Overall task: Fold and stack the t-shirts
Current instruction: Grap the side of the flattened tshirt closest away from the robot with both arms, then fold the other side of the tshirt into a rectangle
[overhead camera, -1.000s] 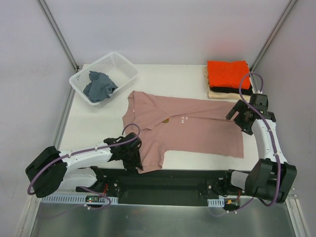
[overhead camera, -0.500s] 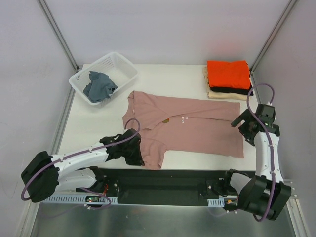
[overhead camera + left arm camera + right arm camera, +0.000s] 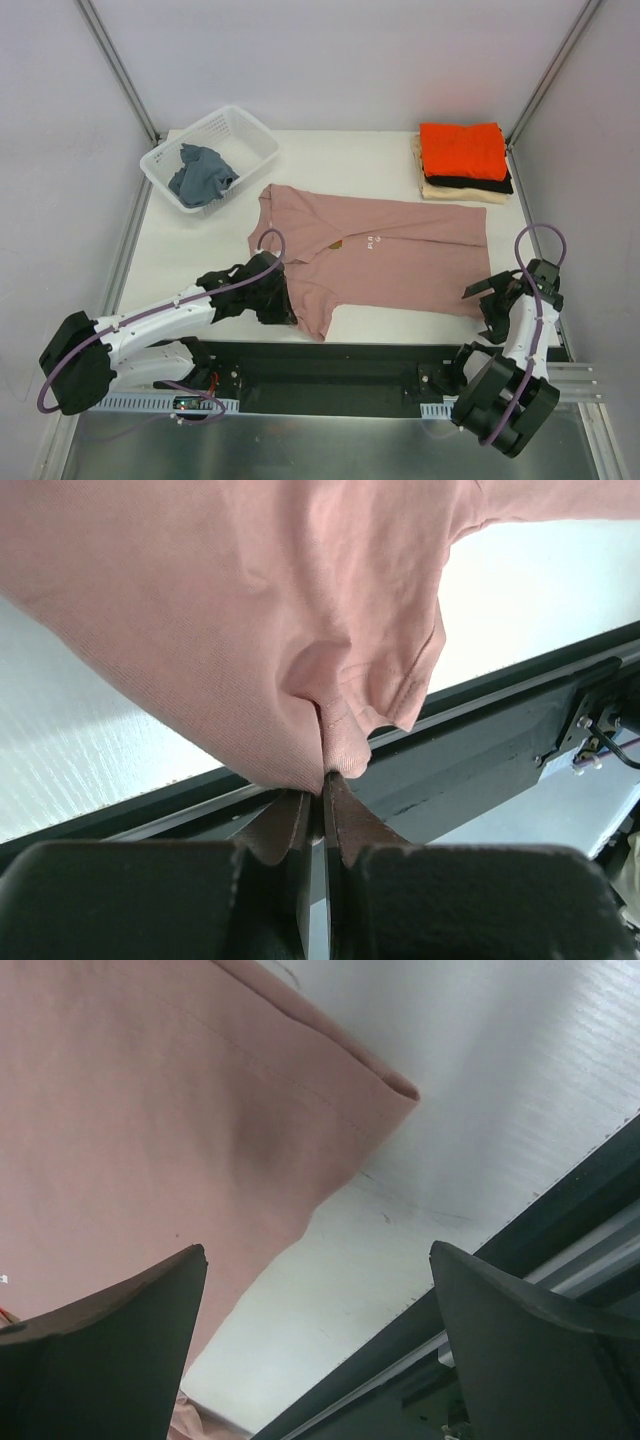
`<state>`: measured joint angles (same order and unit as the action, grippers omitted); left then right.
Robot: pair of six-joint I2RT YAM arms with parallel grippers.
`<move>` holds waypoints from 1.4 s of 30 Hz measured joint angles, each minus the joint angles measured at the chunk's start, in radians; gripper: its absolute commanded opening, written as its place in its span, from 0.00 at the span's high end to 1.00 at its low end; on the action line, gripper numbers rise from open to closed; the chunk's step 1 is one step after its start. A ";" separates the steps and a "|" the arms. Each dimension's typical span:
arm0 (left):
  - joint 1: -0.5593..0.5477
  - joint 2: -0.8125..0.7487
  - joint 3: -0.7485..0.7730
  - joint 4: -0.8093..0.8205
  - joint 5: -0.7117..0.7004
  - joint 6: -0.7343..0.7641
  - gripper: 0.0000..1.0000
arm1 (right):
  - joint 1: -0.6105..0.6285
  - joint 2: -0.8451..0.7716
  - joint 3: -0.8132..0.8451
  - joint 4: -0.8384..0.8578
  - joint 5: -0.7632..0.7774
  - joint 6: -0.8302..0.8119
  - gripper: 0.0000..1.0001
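Pink t-shirt (image 3: pixel 400 255) sleeve, apparently, pinched — left arm (image 3: pixel 160 315) stretched low.

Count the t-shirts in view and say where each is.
4: pink t-shirt spread mid-table; orange t-shirt, black t-shirt and cream t-shirt stacked folded at the far right corner. The crumpled grey cloth in the basket may be a fifth.

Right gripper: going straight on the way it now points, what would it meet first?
The right gripper, open, would likely meet the hem corner of the dusty-pink t-shirt, or the white table beside it; depth is unclear.
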<state>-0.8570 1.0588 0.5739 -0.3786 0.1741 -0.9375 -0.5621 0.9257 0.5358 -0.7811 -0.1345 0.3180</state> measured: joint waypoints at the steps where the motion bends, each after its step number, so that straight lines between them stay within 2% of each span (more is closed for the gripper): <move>1: 0.002 0.000 0.001 0.000 0.000 0.005 1.00 | -0.008 0.000 -0.009 0.007 -0.002 0.006 0.03; 6: 0.010 0.003 0.002 0.000 0.001 0.014 1.00 | -0.015 0.031 -0.046 0.073 -0.003 0.019 0.12; 10: 0.021 0.019 0.013 -0.001 0.005 0.015 1.00 | -0.016 0.078 -0.054 0.109 0.005 0.019 0.25; 15: 0.029 0.055 0.035 0.000 0.007 0.026 1.00 | -0.019 0.109 -0.046 0.115 0.011 0.018 0.26; 18: 0.039 0.077 0.051 0.000 0.009 0.038 1.00 | -0.019 0.154 -0.026 0.114 0.008 0.007 0.34; 20: 0.043 0.090 0.062 0.000 0.009 0.042 1.00 | -0.019 0.187 -0.012 0.111 0.006 -0.004 0.45; 21: 0.048 0.096 0.068 -0.001 0.010 0.045 1.00 | -0.020 0.196 -0.008 0.111 0.007 -0.010 0.55; 24: 0.056 0.112 0.083 -0.002 0.012 0.056 1.00 | -0.026 0.217 -0.006 0.112 0.015 -0.026 0.68; 26: 0.068 0.118 0.093 -0.004 0.020 0.064 1.00 | -0.027 0.227 -0.003 0.115 0.015 -0.036 0.71; 27: 0.074 0.118 0.098 -0.006 0.024 0.068 1.00 | -0.027 0.231 -0.003 0.119 0.013 -0.038 0.78; 29: 0.090 0.118 0.110 -0.011 0.032 0.076 1.00 | -0.027 0.233 -0.002 0.124 0.009 -0.042 0.82; 32: 0.122 0.118 0.137 -0.019 0.043 0.098 1.00 | -0.022 0.244 -0.002 0.170 -0.029 -0.041 0.99; 42: 0.208 0.132 0.188 -0.024 0.108 0.163 1.00 | 0.013 0.259 0.055 0.226 -0.115 -0.046 0.99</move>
<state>-0.6491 1.1912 0.7620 -0.4023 0.2817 -0.7746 -0.5491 1.1847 0.5911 -0.5549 -0.2493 0.2722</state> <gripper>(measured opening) 0.014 0.013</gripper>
